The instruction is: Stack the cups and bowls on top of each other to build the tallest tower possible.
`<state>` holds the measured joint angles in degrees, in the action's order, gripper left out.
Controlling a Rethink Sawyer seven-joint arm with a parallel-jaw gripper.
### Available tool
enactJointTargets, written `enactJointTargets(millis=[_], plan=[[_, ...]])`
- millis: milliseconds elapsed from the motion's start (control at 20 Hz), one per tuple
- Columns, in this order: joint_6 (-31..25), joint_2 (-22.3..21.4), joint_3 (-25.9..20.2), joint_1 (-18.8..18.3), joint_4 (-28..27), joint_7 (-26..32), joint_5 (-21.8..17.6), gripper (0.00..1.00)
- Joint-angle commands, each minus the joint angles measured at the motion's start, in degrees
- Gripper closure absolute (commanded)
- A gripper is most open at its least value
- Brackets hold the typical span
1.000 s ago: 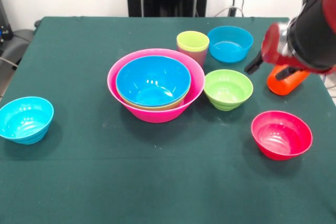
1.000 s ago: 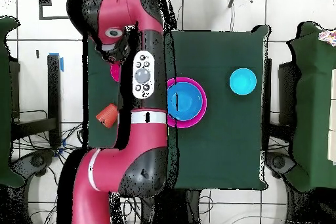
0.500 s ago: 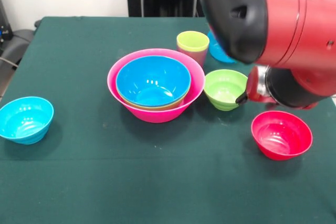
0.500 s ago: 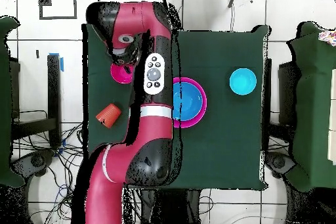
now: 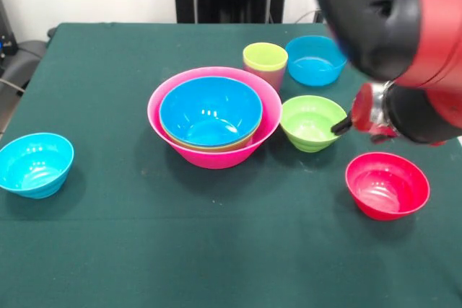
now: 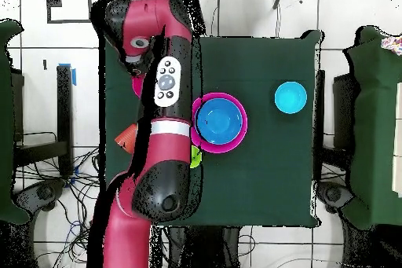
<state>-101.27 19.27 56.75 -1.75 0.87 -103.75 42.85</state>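
Red arm (image 5: 404, 27) looms over red bowl (image 5: 387, 185); end effector open and empty

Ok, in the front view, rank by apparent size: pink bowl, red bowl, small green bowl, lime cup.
1. Pink bowl
2. Red bowl, though it sits nearer the camera
3. Small green bowl
4. Lime cup

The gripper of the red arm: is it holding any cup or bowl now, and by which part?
It is holding none. The arm hides its own gripper in the overhead view. The small green bowl and red bowl rest on the table.
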Motion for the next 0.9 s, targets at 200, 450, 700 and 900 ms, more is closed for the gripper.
enactJointTargets(millis=[200, 450, 700, 900], plan=[[-6.85, -5.11, 25.9, -3.7, -2.59, -5.84, 17.71, 0.0], [-9.03, -5.85, 43.16, -6.67, -2.5, -3.04, 32.82, 0.0], [-6.88, -4.64, 47.72, -7.46, -1.25, -1.57, 39.08, 0.0], [-3.73, -2.74, 45.39, -6.51, 0.17, -3.52, 39.82, 0.0]])
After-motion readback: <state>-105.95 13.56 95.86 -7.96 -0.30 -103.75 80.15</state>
